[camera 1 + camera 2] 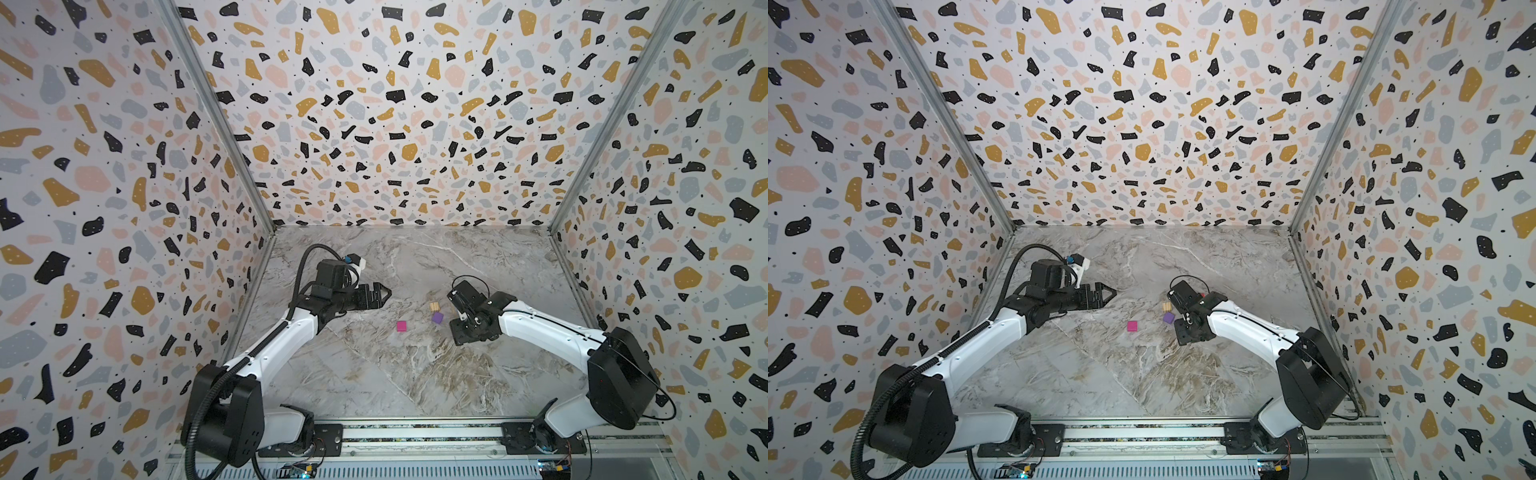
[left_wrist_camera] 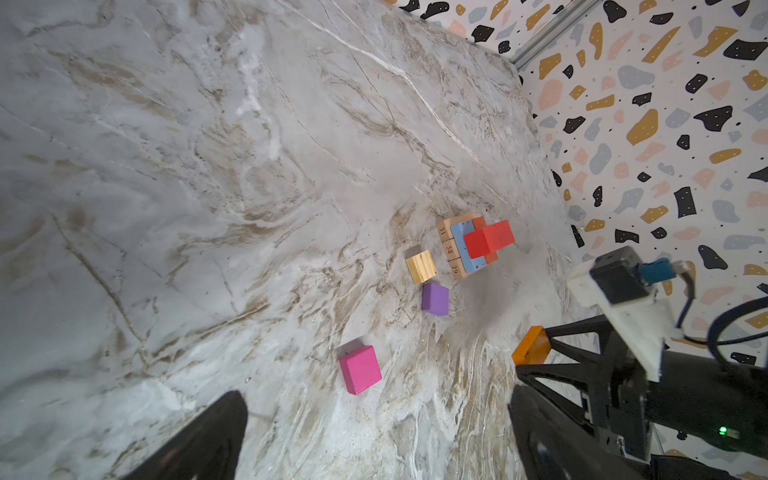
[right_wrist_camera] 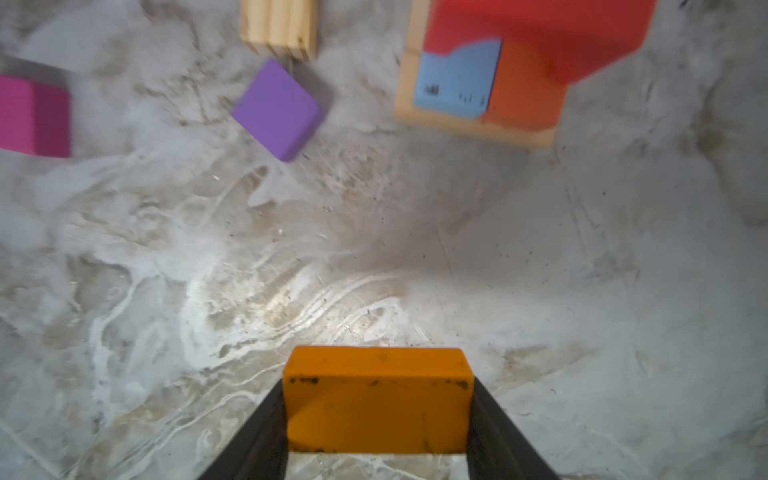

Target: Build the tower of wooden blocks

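The tower (image 2: 473,245) stands on tan bars with a light blue and an orange block above and a red block on top; in a top view only a red bit (image 1: 1202,294) shows behind my right wrist. Three loose cubes lie beside it: tan (image 1: 434,306), purple (image 1: 437,318) and magenta (image 1: 401,326). My right gripper (image 3: 378,382) is shut on an orange block (image 3: 378,399) and hangs above the floor a short way from the tower. My left gripper (image 2: 376,399) is open and empty, held off to the left above the floor.
The marble floor (image 1: 415,374) is boxed in by speckled walls on the left, back and right. The arm bases sit on a rail (image 1: 415,434) along the front edge. The right arm's wrist camera (image 2: 623,282) stands close to the tower.
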`<state>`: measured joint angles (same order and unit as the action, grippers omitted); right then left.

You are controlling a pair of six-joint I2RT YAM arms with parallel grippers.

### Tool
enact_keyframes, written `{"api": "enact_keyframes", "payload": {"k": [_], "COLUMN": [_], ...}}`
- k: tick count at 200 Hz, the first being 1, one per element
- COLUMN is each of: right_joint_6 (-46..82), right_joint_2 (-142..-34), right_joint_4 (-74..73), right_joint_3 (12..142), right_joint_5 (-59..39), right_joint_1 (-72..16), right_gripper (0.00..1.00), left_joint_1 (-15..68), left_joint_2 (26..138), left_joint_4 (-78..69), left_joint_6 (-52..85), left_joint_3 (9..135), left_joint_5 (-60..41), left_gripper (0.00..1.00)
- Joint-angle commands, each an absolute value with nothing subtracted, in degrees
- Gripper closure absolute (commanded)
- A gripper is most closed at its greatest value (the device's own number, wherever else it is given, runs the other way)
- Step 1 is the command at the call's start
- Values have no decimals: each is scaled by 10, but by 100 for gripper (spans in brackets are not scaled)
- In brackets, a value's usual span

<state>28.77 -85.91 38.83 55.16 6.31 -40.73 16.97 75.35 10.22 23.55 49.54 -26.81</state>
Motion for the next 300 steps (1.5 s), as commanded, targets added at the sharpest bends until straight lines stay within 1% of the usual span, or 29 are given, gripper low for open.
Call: {"api": "enact_keyframes", "payload": {"k": [1, 52, 149, 165, 180, 203, 233, 251, 279, 300], "right_joint_6": [325, 341, 340, 341, 341, 339, 340, 339, 339, 339], "right_joint_2": [-834, -843, -884, -884, -880, -884, -884, -885, -885, -884], "right_joint_4": [350, 312, 292, 292, 292, 296, 296, 297, 297, 294], "right_joint_3": [525, 479, 464, 464, 466, 472, 478, 482, 486, 489], "right_joint_5": [65, 61, 55, 56, 57, 61, 61, 62, 64, 65], "right_joint_1": [-408, -407, -408, -408, -408, -408, -408, -408, -408, -408], "right_gripper": [53, 53, 51, 49, 41, 33, 26, 20, 20, 25], "left_joint_1": [166, 166, 167, 167, 167, 168, 166, 167, 166, 167], "left_joint_2": [756, 762, 763, 763, 763, 763, 763, 762, 761, 760], "left_joint_4": [85, 84, 88, 89, 88, 89, 89, 89, 89, 89], "left_joint_6": [237, 239, 235, 235, 235, 235, 235, 235, 235, 235], "left_joint_3": [494, 497, 497, 497, 497, 497, 497, 497, 497, 496], "left_joint_5": [-279, -279, -275, -274, -274, -274, -274, -273, -274, -272], "left_gripper": [0, 0, 0, 0, 0, 0, 0, 0, 0, 0]}}
